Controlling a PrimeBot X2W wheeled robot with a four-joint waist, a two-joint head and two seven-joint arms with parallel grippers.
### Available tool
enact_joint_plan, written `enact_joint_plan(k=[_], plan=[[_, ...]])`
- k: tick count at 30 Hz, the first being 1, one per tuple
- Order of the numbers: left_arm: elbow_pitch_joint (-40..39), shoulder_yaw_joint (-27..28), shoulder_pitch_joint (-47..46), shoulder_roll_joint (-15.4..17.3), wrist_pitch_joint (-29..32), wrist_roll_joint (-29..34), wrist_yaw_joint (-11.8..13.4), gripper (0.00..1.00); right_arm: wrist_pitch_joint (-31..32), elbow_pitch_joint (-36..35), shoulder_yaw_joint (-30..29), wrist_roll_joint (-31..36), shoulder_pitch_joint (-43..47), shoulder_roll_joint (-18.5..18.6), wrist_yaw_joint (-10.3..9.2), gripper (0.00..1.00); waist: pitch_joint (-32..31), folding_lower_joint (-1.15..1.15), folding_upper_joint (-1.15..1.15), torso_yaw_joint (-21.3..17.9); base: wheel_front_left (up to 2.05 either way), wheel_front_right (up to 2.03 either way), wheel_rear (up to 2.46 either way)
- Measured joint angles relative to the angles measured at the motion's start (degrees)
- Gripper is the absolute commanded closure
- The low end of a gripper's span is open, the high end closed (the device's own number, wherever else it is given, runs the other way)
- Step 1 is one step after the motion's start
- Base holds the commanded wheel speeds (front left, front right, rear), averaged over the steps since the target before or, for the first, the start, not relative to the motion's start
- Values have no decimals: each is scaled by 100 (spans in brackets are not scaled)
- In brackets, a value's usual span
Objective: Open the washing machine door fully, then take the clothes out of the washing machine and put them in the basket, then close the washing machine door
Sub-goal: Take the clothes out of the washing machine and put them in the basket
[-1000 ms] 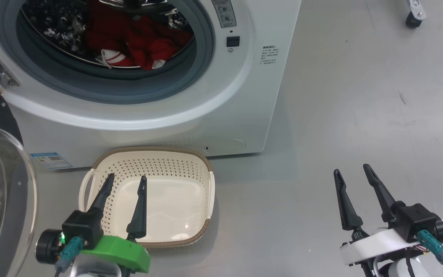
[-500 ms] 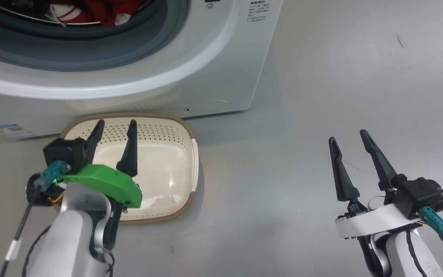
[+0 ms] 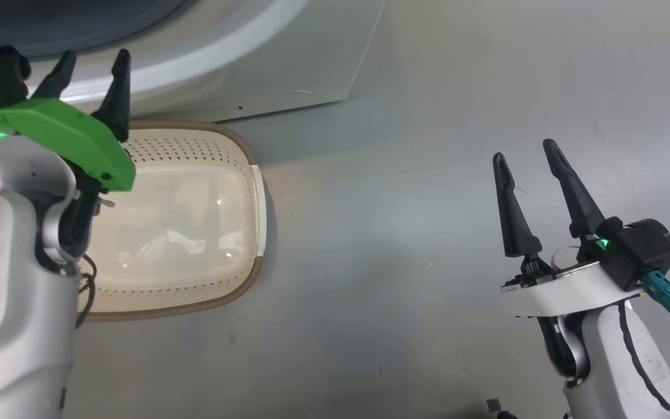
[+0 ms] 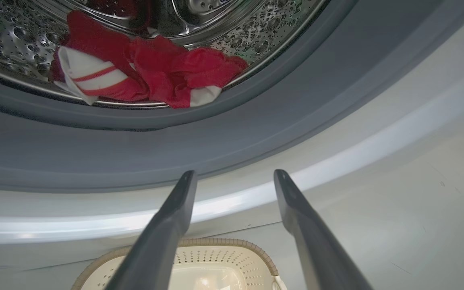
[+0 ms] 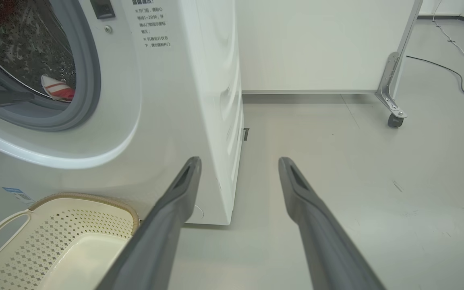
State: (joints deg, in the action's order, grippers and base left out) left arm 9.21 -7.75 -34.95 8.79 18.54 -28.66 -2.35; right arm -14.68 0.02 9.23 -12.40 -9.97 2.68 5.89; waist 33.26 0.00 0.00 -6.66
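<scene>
The left gripper [image 3: 92, 63], fingers spread and empty, sits at the upper left of the head view. In its wrist view it aims at the white front of the washing machine [image 4: 357, 161], just below the grey drum mouth [image 4: 256, 117]. The right gripper [image 3: 522, 152], also spread and empty, hangs over the floor [image 3: 399, 233] at lower right. The mouth stands uncovered, so the step in hand looks like reaching for the clothes [image 4: 167, 76], lying in the drum at that view's top. The next move would call for the left gripper to rise over the lip and close on fabric. There are two grippers, one machine and one empty basket [image 3: 256, 198] left of centre. The clothes form one red heap, and how many garments it holds is unclear.
</scene>
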Motion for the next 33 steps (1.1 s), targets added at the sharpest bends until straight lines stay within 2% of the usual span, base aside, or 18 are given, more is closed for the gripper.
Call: enact_joint_plan(k=[6, 14, 21, 33], plan=[[116, 196, -682, 266, 463, -162, -48, 0, 0, 25, 46, -151, -168, -2, 2, 0, 299, 0, 0, -204, 0, 0, 0], [158, 499, -1607, 515, 724, -212, -36, 0, 0, 53, 154, -409, -312, -3, -1, 0, 579, 0, 0, -426, 0, 0, 0], [403, 792, -2219, 723, 949, -272, 98, 0, 0, 78, 430, -525, -551, -5, -1, 0, 772, 0, 0, -604, 0, 0, 0], [1034, 743, -2855, 958, 1485, -365, 103, 0, 0, 119, 624, -760, -771, -5, -51, 0, 1095, 0, 0, -925, 0, 0, 0]])
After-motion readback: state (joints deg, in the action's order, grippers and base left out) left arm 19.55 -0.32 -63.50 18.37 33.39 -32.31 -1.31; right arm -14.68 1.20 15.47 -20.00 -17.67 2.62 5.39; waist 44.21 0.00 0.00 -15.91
